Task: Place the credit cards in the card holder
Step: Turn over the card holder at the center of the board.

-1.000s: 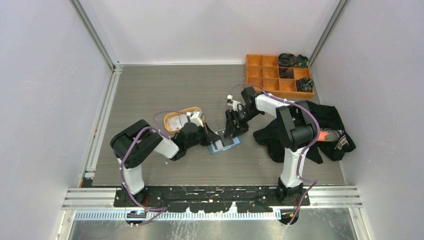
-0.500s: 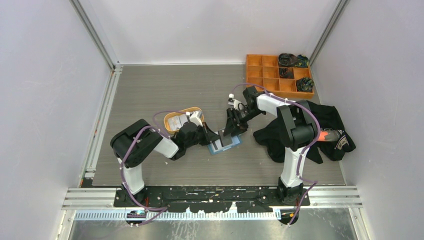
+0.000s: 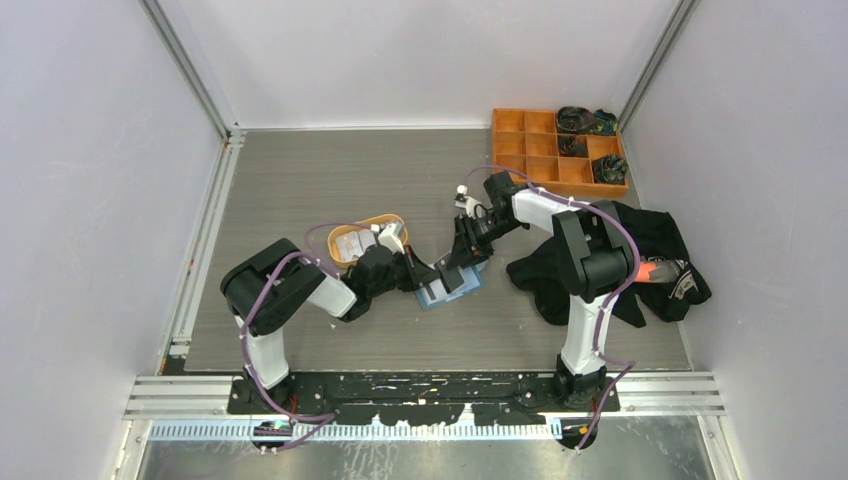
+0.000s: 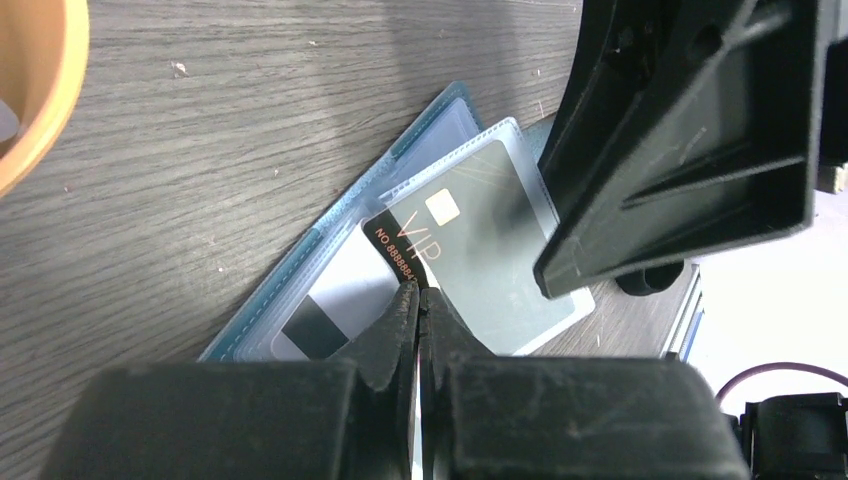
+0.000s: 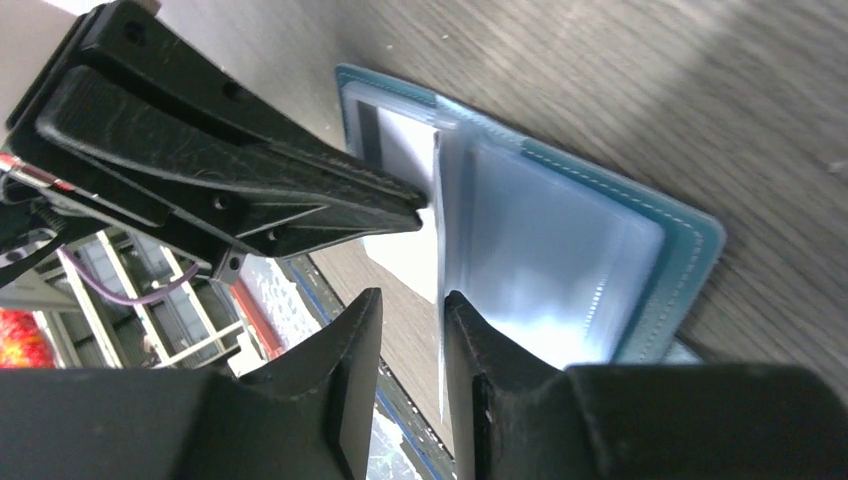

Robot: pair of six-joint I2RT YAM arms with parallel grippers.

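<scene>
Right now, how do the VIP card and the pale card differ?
VIP card is dark with a chip; the pale card shows a black block. VIP card's corner sticks out of its clear sleeve; pale card lies inside its pocket. Both sit in the blue wallet.

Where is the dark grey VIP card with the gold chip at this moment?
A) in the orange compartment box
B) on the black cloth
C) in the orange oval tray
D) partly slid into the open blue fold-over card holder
D: in the left wrist view the dark grey VIP card lies with its chip end under the clear plastic of the open blue fold-over card holder, and its printed corner sticks out.
</scene>
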